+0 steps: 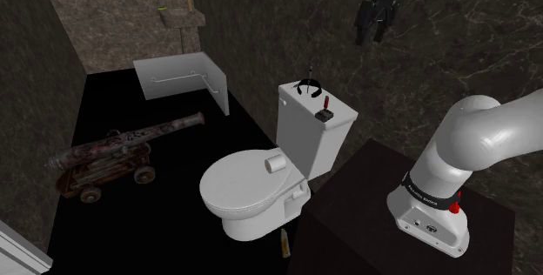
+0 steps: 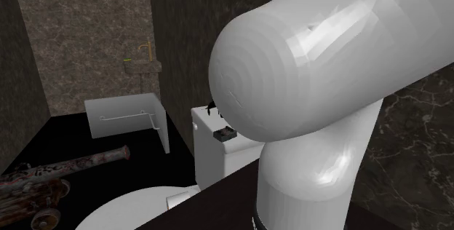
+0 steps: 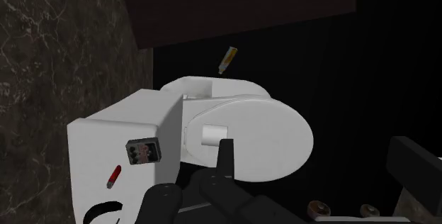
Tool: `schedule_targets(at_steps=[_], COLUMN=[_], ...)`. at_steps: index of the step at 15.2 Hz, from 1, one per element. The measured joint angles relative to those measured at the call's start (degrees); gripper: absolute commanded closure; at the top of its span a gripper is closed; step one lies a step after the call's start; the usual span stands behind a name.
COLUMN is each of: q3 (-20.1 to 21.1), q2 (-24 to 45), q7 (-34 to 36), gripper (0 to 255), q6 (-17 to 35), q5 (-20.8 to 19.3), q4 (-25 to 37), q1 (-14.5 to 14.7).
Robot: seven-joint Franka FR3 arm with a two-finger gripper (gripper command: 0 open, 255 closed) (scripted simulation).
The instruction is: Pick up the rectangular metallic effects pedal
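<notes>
On the lid of the white toilet tank (image 1: 306, 138), near the edge that faces the bowl, I can see the effects pedal (image 1: 323, 117), a small dark box lying flat. A slim red object (image 1: 327, 103) sits just beside it, and a black ring-shaped item (image 1: 306, 88) lies farther back on the same lid. My end effector (image 1: 372, 36) hangs high above the tank against the dark marbled wall, well apart from the pedal. From the wrist camera its two fingers (image 3: 225, 160) stand wide apart with nothing between them, and the pedal (image 3: 143, 152) shows beyond them on the tank top. A white paper roll (image 1: 276, 161) rests on the closed toilet seat lid (image 1: 235, 186). On the floor I make out a rusty cannon (image 1: 109, 156) on wheels and a small yellowish tube (image 1: 284, 243) by the toilet's base.
</notes>
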Motion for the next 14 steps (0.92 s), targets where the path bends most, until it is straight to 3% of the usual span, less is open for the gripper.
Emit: schedule_targets(at_steps=[3, 14], q3=[0.34, 2.14], q2=[1.01, 15.05], q7=[1.15, 11.46], gripper=[0, 0], q6=[2.41, 23.58], q5=[-0.22, -3.45], q4=[-1.37, -7.91], q1=[-0.53, -5.53])
